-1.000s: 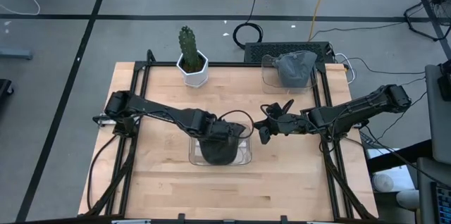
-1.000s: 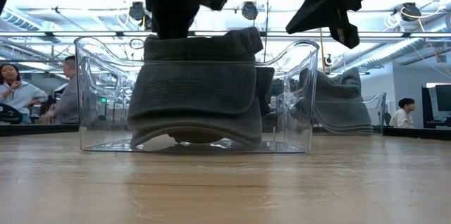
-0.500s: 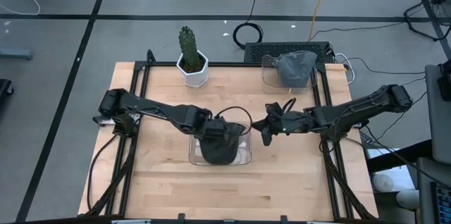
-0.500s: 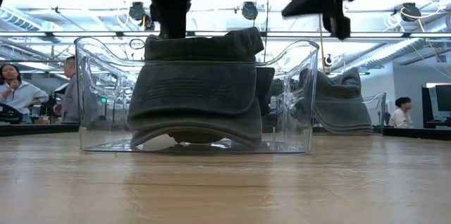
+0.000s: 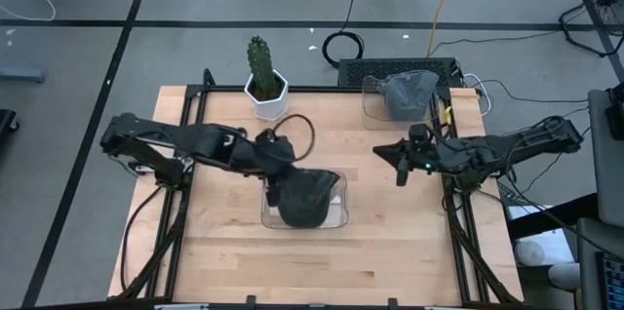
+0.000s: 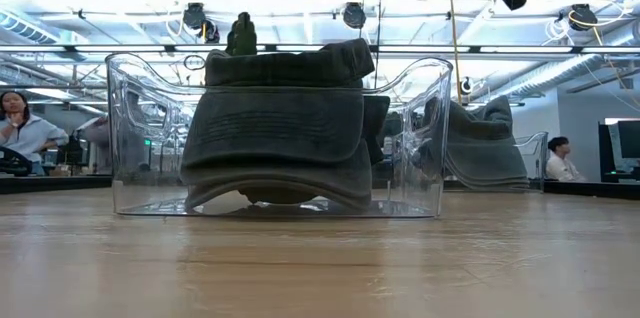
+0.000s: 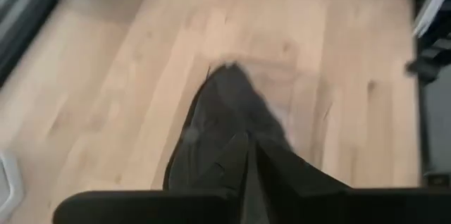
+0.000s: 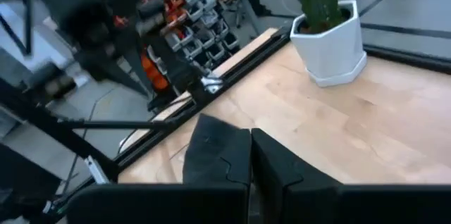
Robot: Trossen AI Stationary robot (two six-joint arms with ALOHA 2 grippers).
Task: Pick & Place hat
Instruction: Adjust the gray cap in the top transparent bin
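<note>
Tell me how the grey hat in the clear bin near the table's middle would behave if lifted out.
The hat sags in folds against the clear bin, so it is probably soft and floppy. It looks like cloth, likely light and not fragile. Its brim may catch on the bin's wall, perhaps dragging the bin.

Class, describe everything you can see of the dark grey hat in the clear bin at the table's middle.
The dark grey fabric hat looks soft, with stitched rows across its front. It sits crumpled inside the clear plastic bin, its brim curving just above the bin's floor and its top poking above the rim. Nothing grips it.
</note>
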